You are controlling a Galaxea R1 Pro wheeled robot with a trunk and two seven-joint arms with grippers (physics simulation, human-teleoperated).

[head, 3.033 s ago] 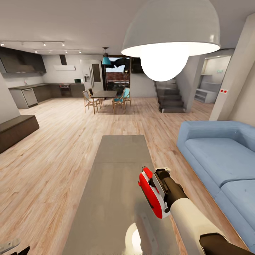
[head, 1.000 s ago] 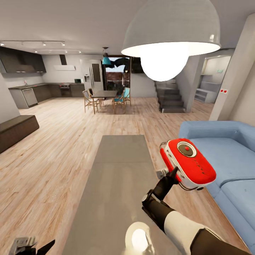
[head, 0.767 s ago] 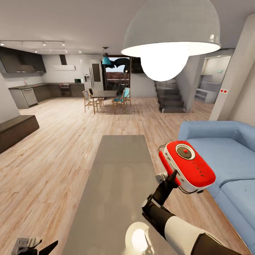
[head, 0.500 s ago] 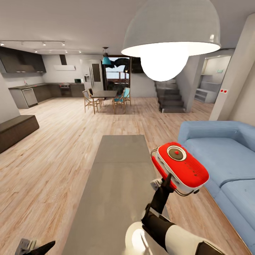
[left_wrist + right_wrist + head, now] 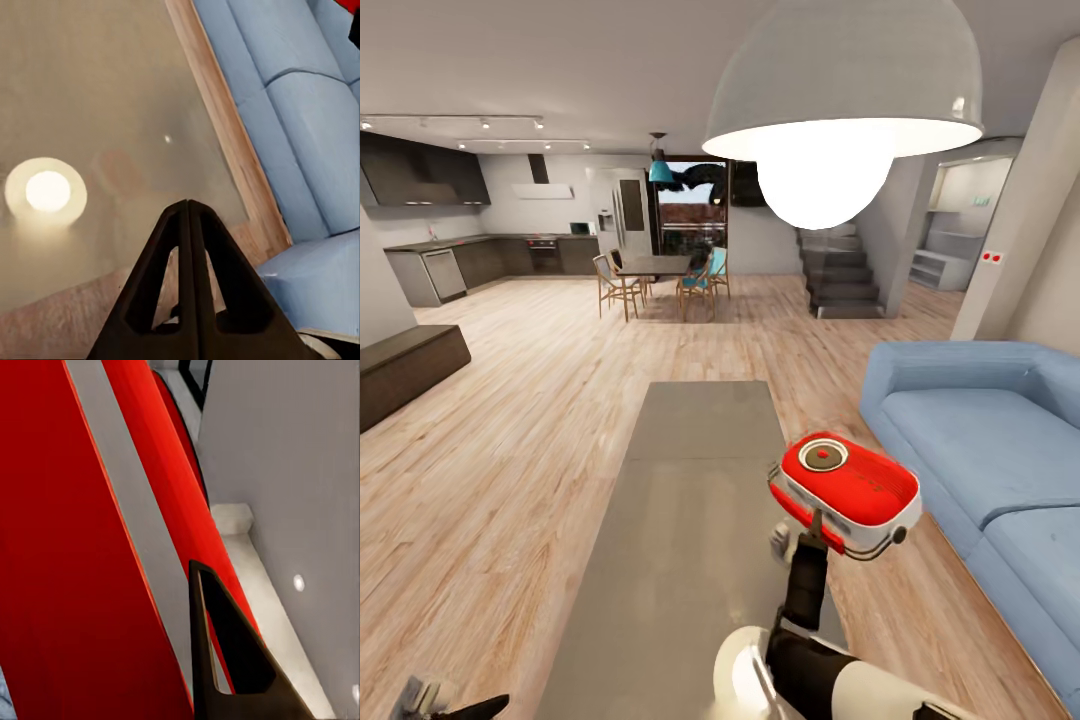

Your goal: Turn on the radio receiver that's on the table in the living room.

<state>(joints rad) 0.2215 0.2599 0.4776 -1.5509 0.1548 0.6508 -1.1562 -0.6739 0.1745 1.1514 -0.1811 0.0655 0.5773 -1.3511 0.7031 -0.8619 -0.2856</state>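
Centre-right of the head view: the bright-red rounded radio receiver with its white side band (image 5: 847, 490) is off the long matte grey slab table (image 5: 690, 480), held up in the air just past the table's right edge, with the blue sofa (image 5: 1000, 440) close by on its right. Its face is tipped upward, so the round dial sits on top and the thin metal handle loops below. In my judgement that tilt is there to present the controls to the head camera and free them for a press.

The right gripper (image 5: 807, 527) comes up from underneath, clenched on the radio's lower edge. In the right wrist view 1 dark finger (image 5: 232, 656) lies right against the red shell and white band (image 5: 112, 540), so this is a firm pinch.

The left gripper (image 5: 445, 705) sits in the lower left corner of the head view. In its own wrist view the 2 fingers (image 5: 169, 300) are pressed together with nothing between them, hanging over the table's reflective top.

White dome pendant lamp (image 5: 840, 90) glowing at upper centre. The switch, I'd judge, is not yet pressed.
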